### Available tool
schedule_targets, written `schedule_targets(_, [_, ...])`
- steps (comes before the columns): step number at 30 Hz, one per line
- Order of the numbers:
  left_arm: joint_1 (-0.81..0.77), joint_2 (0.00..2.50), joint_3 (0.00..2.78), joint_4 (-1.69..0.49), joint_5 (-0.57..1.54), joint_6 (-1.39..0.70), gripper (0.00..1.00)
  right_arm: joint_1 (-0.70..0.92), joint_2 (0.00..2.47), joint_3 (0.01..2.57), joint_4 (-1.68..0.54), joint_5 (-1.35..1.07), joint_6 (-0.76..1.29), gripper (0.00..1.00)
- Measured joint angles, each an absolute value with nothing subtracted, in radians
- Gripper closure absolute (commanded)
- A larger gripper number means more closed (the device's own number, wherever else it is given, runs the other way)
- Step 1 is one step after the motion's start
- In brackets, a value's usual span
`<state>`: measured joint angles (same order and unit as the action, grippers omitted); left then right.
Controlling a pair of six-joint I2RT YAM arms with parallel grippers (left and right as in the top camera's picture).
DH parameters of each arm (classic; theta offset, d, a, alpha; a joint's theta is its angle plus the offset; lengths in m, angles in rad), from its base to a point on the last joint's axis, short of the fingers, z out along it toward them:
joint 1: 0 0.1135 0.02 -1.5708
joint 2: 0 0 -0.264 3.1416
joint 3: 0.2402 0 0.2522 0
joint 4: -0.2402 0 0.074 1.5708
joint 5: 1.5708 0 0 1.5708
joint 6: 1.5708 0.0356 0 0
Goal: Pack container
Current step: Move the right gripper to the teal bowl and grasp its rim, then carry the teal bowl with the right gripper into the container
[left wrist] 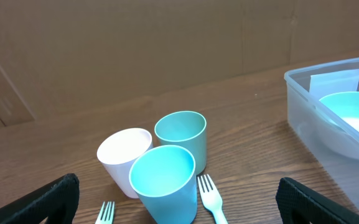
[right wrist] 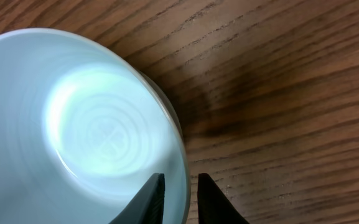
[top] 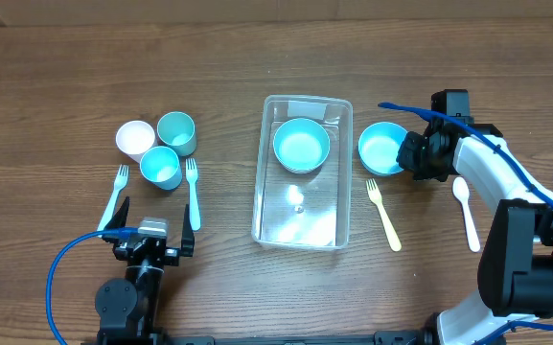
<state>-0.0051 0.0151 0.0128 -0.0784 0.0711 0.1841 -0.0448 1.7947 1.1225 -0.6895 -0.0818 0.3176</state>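
Note:
The clear container (top: pixel 300 222) stands mid-table with one teal bowl (top: pixel 301 144) inside its far end. It also shows in the left wrist view (left wrist: pixel 303 118), at the right. A second teal bowl (top: pixel 381 147) sits on the table just right of the container. My right gripper (top: pixel 412 158) is at that bowl's right rim. In the right wrist view the bowl (right wrist: pixel 92 124) fills the left, and the gripper (right wrist: pixel 180 186) has one finger inside and one outside the rim, closing on it. My left gripper (top: pixel 151 240) rests open and empty near the front edge, its fingers (left wrist: pixel 179 202) wide apart.
A white cup (top: pixel 134 137) and two teal cups (top: pixel 176 131) (top: pixel 161 167) stand at the left, with a light blue fork (top: pixel 116 192) and a pale green fork (top: pixel 193 192) in front. A yellow fork (top: pixel 384 213) and a white spoon (top: pixel 466 211) lie right of the container.

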Motion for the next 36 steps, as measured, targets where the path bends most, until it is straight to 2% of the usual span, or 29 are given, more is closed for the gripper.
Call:
schedule_targets(2, [-0.005, 0.015, 0.013, -0.078, 0.071, 0.184, 0.0, -0.045, 1.795, 1.122, -0.689, -0.082, 0.318, 0.93])
schedule_targets(5, [-0.005, 0.015, 0.013, -0.078, 0.071, 0.184, 0.0, -0.045, 1.795, 1.122, -0.692, -0.082, 0.316, 0.96])
schedule_targets(16, [-0.005, 0.015, 0.013, -0.078, 0.071, 0.184, 0.0, -0.045, 1.795, 1.144, -0.734, -0.088, 0.317, 0.96])
schedule_targets(29, [-0.005, 0.015, 0.013, -0.078, 0.071, 0.184, 0.0, -0.033, 1.709, 1.591, -1.102, -0.009, 0.284, 0.96])
schedule_targets(36, [-0.005, 0.015, 0.013, -0.078, 0.071, 0.184, 0.0, 0.113, 1.687, 1.603, -1.153, -0.007, 0.265, 0.96])
